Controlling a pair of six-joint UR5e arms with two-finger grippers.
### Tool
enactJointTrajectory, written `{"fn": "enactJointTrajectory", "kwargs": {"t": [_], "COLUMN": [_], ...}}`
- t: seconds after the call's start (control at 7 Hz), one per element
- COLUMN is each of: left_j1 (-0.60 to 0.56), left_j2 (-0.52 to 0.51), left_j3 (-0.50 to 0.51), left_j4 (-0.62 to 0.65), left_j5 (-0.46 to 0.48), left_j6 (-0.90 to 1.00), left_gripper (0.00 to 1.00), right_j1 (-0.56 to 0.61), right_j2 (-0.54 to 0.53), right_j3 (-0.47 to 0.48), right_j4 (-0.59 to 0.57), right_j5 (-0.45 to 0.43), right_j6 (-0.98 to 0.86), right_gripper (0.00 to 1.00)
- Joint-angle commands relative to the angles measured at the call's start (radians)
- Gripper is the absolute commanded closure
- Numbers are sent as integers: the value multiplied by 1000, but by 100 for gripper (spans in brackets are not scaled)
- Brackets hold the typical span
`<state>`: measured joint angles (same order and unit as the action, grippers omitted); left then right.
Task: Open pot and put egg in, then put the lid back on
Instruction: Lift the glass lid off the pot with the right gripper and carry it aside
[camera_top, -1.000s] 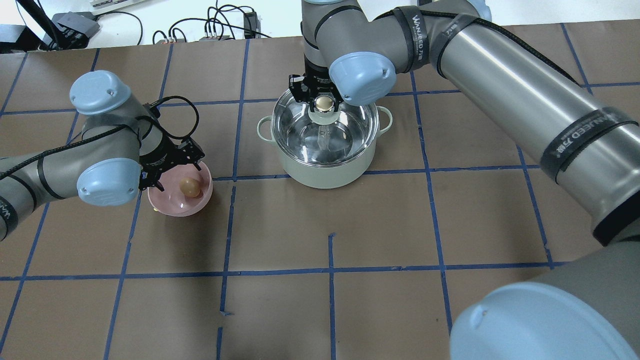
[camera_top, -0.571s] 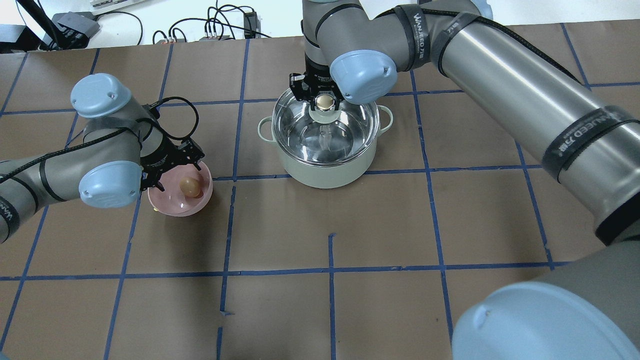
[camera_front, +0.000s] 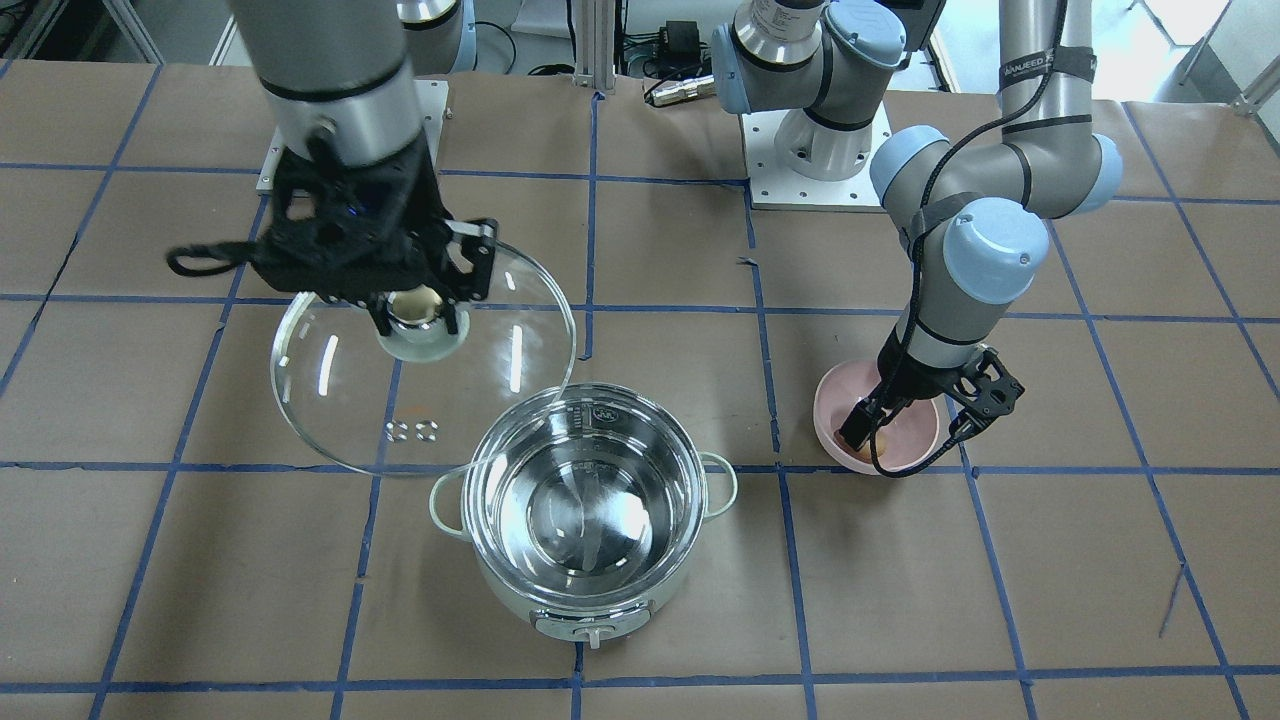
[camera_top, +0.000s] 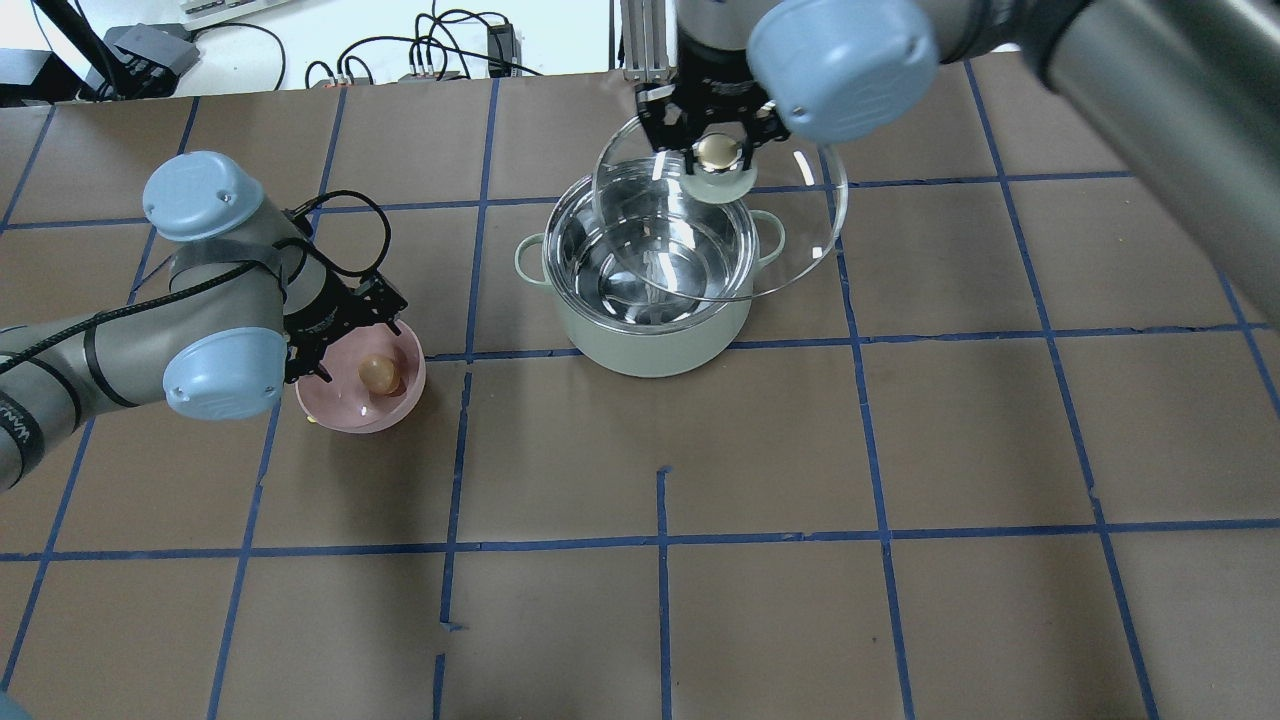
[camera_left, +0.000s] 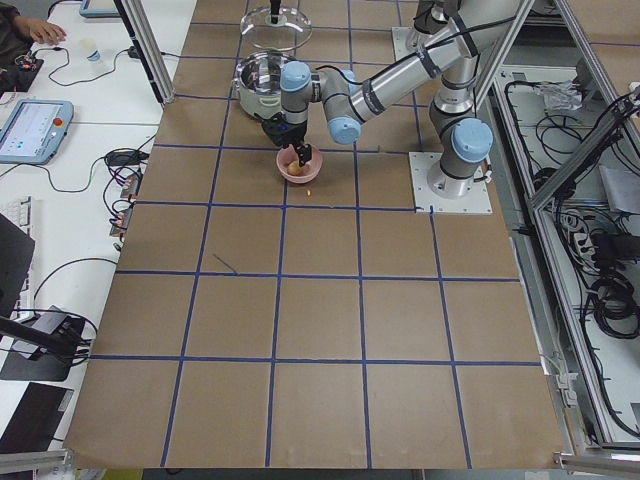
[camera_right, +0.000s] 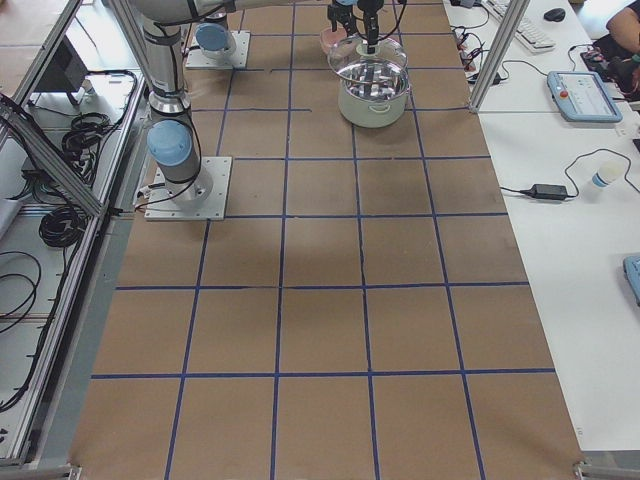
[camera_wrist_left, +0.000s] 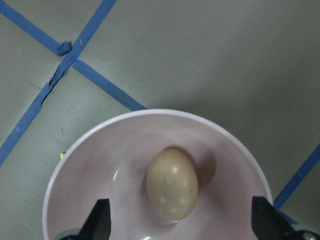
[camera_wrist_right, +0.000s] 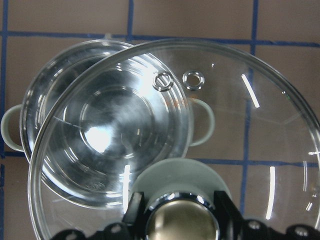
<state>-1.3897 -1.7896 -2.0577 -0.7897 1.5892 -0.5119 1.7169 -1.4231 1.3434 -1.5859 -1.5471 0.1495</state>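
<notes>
Silver-grey tubular arms carry pale-blue joint caps, a black cable and WANJEED-marked black bands.

"WANJEED", on left arm's black strap

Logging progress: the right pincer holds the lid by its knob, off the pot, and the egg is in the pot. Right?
Not quite: the egg is in the pink bowl, as the left wrist view shows. The right pincer does hold the lid by its knob, off the pot.
</notes>
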Motion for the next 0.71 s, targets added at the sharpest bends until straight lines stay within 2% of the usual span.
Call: {"fn": "enactJointTrajectory", "kwargs": {"t": [0.0,0.14,0.57], "left_j1": [0,0,1], "left_j2": [-4,-10,-13], "left_j3": [-19,-22,-36], "left_j4": [33,32,33], "left_j5": [0,2,2], "left_j6": [-45,-54,-71], "left_gripper": [2,2,2], "right_j1": [-149,-149,-148], "right_j2": [-124,-147,-152], "right_j3": [77,89,106], "right_j4": [69,119,121], "right_j5": [27,12,12], "right_j6": [-91,-138,-145], "right_gripper": [93,93,95]}}
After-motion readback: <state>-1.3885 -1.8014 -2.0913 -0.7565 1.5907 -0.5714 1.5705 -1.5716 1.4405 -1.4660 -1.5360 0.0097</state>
